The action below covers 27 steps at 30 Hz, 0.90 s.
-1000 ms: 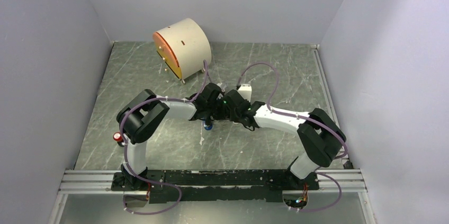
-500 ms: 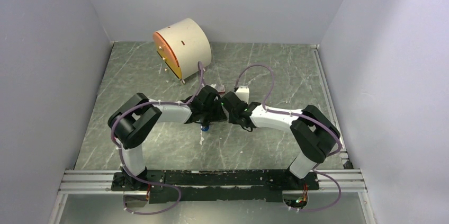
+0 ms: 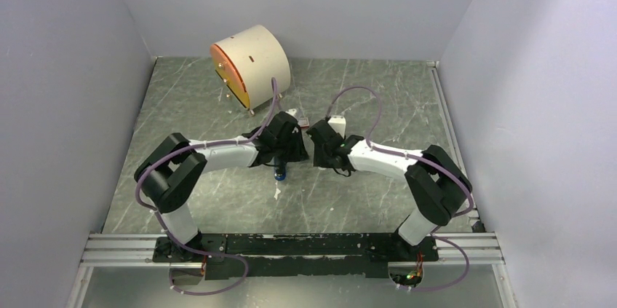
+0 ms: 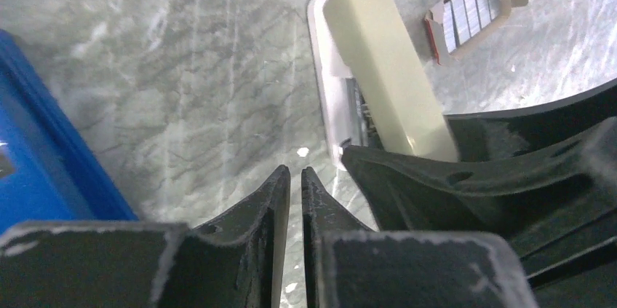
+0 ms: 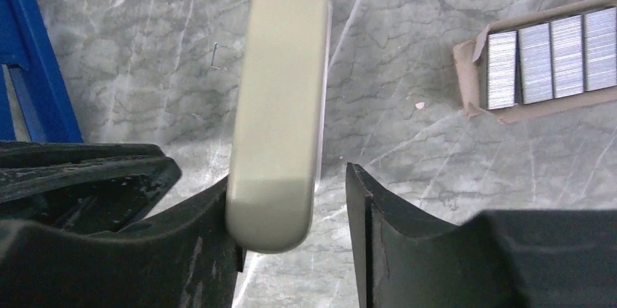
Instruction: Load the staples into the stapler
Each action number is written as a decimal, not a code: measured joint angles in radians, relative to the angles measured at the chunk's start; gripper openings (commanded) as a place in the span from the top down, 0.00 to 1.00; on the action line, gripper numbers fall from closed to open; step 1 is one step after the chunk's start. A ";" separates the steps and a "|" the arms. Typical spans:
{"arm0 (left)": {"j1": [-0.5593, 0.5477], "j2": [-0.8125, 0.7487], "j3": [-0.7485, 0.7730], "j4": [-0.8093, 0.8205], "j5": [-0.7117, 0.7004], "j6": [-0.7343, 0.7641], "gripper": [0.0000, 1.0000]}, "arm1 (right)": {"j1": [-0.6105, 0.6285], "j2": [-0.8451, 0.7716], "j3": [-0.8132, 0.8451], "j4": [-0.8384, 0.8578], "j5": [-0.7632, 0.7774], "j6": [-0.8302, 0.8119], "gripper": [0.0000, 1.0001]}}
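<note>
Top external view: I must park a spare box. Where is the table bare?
Bare: table's far right, beyond the right arm; near middle, between it, the left arm and the base rail. Crowded: centre, around the blue stapler, cream stapler and staple box.

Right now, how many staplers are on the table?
2. The blue stapler lies at the left edge of the left wrist view; a cream oblong stapler lies to its right. More could hide beneath the arms.
</note>
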 measured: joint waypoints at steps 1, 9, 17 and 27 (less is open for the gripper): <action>0.000 -0.005 0.004 -0.013 -0.012 0.008 0.81 | -0.012 -0.008 0.000 -0.007 -0.016 -0.005 0.43; 0.000 -0.076 0.019 -0.095 -0.102 0.052 0.77 | -0.071 -0.074 0.046 -0.033 -0.096 -0.043 0.32; 0.000 -0.214 0.020 -0.145 -0.153 0.075 0.66 | -0.082 -0.190 0.048 -0.042 -0.102 -0.071 0.50; 0.000 -0.341 0.017 -0.179 -0.158 0.082 0.66 | -0.087 -0.070 0.055 -0.091 -0.122 -0.103 0.80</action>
